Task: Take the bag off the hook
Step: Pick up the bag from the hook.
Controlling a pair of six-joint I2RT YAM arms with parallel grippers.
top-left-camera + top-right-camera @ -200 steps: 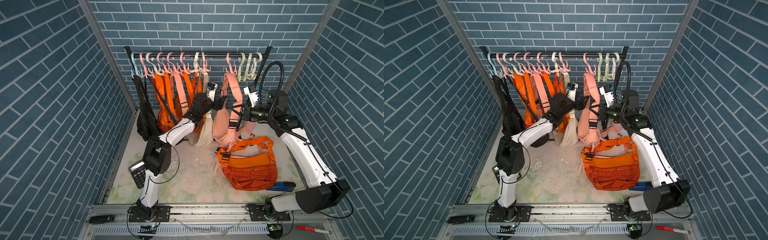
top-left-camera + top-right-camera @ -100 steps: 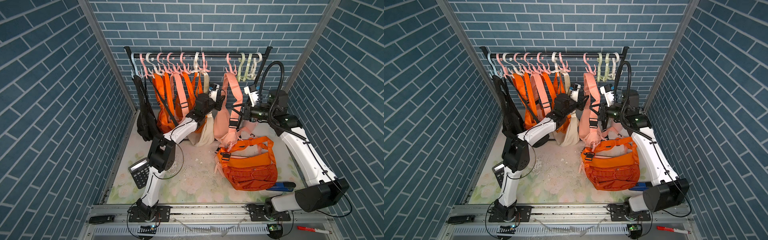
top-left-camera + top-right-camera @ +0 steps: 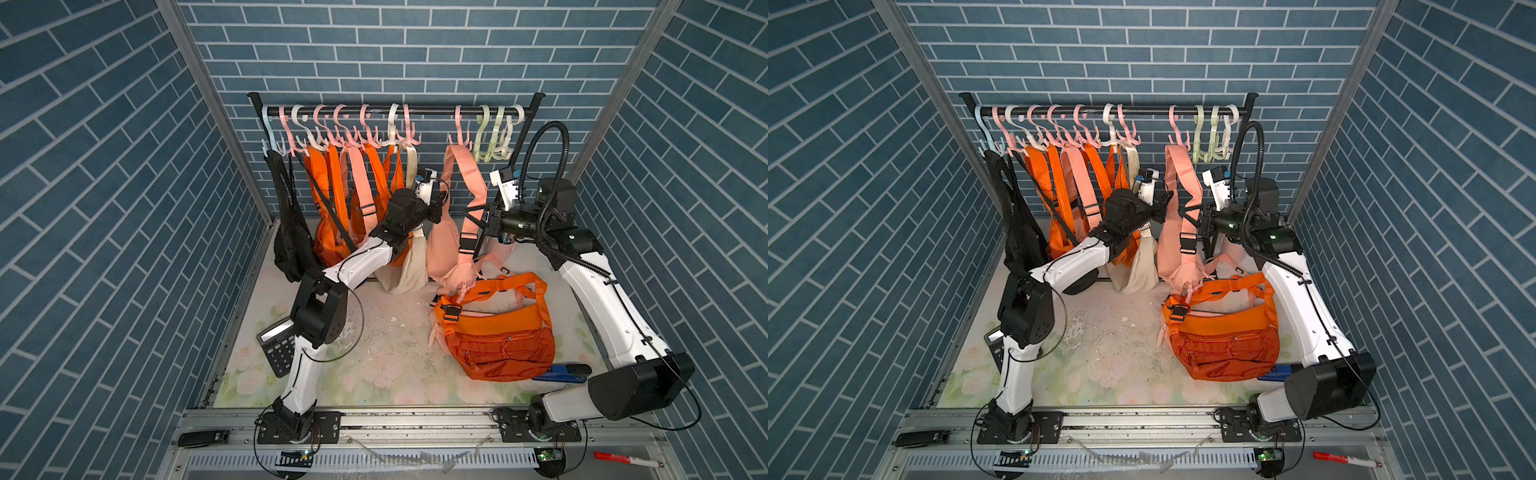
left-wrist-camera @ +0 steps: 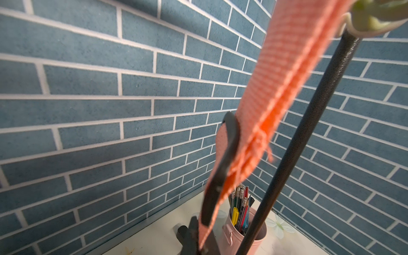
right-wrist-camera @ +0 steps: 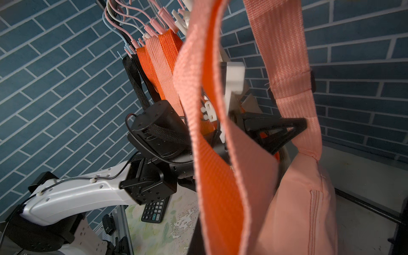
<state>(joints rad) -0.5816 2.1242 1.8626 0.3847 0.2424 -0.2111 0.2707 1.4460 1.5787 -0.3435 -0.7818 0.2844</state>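
Salmon-pink fabric sling bag (image 3: 444,245) — hangs by woven strap (image 3: 467,166) from pink plastic hook (image 3: 458,135) on black metal rail (image 3: 432,110), between both arms | left gripper (image 3: 441,206) — clamped tight on strap | right gripper (image 3: 472,216) — pinched closed on strap's other limb

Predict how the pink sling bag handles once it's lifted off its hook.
Probably floppy: the pink sling bag hangs limp, its soft body creased. The strap is woven webbing, so it will likely slacken and could catch the pink hook. Likely light for its size: thin fabric.
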